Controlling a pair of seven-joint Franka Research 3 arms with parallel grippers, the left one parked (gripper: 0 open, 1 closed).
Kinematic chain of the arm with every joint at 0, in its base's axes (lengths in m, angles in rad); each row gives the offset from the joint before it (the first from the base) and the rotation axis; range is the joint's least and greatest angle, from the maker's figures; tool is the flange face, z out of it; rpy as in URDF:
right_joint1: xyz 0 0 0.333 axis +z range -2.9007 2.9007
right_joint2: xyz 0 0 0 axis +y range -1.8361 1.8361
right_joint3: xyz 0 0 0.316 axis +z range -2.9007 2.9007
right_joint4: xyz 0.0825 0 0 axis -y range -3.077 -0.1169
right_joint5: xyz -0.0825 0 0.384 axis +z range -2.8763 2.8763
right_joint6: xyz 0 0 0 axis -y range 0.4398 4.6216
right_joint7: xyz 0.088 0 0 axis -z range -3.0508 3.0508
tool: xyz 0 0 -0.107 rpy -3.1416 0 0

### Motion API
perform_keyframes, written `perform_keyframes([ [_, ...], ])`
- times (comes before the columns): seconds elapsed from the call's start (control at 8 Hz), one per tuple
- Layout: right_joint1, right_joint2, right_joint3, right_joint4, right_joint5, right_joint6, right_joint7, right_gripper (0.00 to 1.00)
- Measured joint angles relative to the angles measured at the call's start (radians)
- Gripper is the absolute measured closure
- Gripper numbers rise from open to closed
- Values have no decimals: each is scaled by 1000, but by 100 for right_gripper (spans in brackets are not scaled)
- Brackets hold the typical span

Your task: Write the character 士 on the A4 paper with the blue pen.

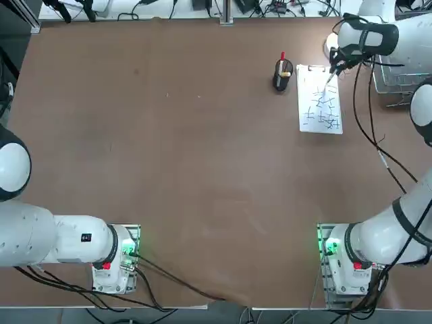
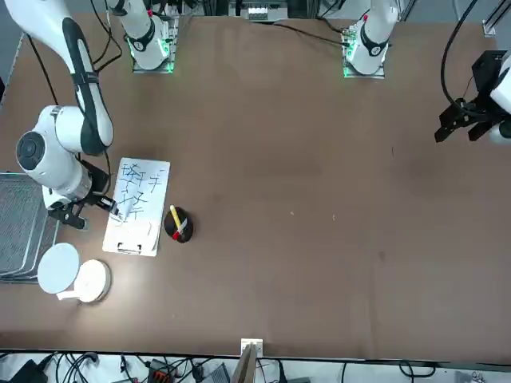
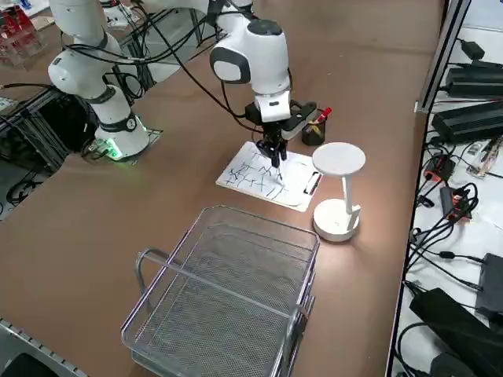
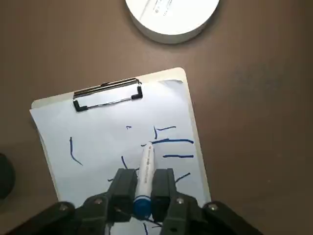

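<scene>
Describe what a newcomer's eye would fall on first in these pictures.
Probably the big white robot arm, whose black right gripper grips a white pen with a blue end over a white sheet of paper scattered with blue strokes. Next, the large silver wire-mesh basket on the brown table, near the sheet.

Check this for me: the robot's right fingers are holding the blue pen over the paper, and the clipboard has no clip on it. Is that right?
Not quite: the clipboard does have a clip, as the right wrist view shows. The right fingers are indeed holding the blue pen over the paper.
</scene>
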Motion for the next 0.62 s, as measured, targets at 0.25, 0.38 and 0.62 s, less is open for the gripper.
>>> perform_keyframes([
  [0.25,-9,-22,-2,0,-1,-11,-77,79],
  [0.38,-17,-29,-4,0,-2,-16,-132,79],
  [0.62,-38,-31,-10,0,-3,-20,-281,79],
])
